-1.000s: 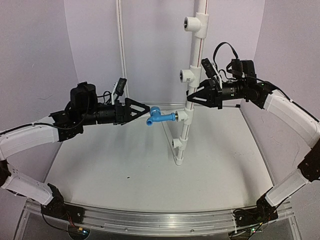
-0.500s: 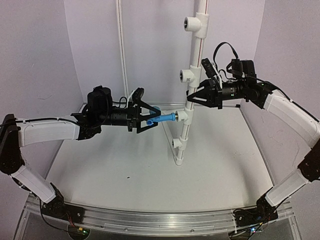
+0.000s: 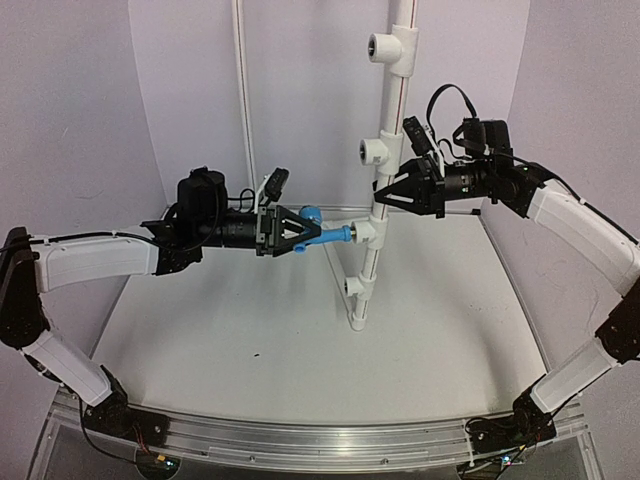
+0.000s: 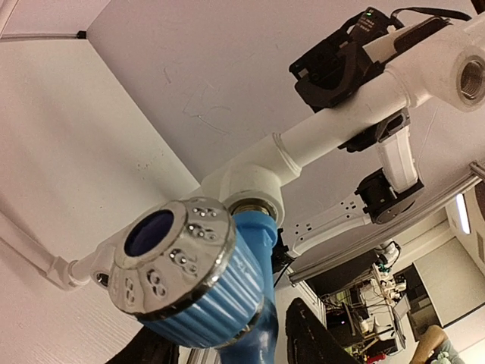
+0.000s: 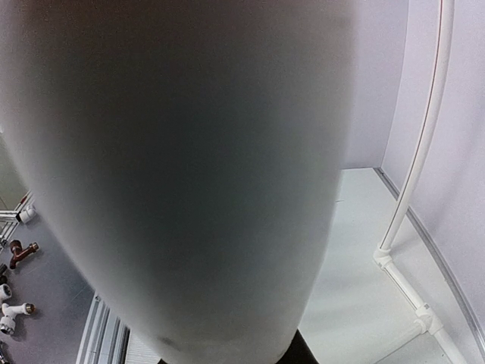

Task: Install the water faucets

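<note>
The blue water faucet (image 3: 325, 237) sticks out sideways from a white tee (image 3: 366, 232) on the upright white pipe (image 3: 398, 100), its silvery threaded end in the tee's socket. My left gripper (image 3: 303, 236) is closed around the faucet's body from the left. In the left wrist view the faucet (image 4: 204, 280) with its silver-capped round knob fills the lower middle, between my dark fingers (image 4: 318, 341), under the tee (image 4: 250, 171). My right gripper (image 3: 382, 192) is shut on the pipe above that tee. The pipe (image 5: 182, 174) blocks most of the right wrist view.
The pipe carries further tees with bare sockets, at the top (image 3: 385, 47), at mid height (image 3: 372, 152) and low down (image 3: 352, 286). A thin white pipe (image 3: 243, 100) runs up the back wall. Purple walls close in the white table (image 3: 250, 320).
My left arm has reached right to the faucet, and its jaws have closed in from wide open onto the blue body. The right arm has not moved.
</note>
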Robot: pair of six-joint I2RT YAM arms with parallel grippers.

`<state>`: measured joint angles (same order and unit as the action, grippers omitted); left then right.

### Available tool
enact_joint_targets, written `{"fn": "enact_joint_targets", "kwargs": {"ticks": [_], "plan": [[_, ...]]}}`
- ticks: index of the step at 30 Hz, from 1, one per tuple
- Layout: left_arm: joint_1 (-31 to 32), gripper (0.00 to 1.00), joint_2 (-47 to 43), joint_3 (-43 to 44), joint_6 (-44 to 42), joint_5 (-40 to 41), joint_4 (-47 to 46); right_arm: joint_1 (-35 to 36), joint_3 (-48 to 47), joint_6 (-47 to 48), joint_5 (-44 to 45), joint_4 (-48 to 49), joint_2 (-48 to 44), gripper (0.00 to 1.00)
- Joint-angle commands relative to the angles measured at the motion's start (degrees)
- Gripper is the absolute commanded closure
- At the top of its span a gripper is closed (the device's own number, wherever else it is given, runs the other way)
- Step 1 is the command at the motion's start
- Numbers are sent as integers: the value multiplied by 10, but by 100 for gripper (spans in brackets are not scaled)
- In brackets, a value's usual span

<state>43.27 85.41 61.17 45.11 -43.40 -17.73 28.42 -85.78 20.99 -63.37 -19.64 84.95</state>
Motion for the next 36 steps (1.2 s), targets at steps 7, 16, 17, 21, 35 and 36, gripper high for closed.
{"fn": "enact_joint_targets", "kwargs": {"ticks": [7,16,17,21,35,36], "plan": [[0,61,-44,24,-231,50,64,3,-14,-80,-15,-75,-8,100],[58,66,-71,42,-534,161,186,2,-15,-80,-14,-76,-8,100],[70,66,-70,45,-566,185,199,3,-15,-80,-13,-76,-8,100],[112,65,-60,48,-696,264,233,3,-16,-81,-10,-76,-7,100],[129,42,-84,54,-729,299,227,3,-13,-77,-10,-77,-5,100],[129,35,-80,64,-710,289,235,3,-13,-76,-10,-77,-5,100]]}}
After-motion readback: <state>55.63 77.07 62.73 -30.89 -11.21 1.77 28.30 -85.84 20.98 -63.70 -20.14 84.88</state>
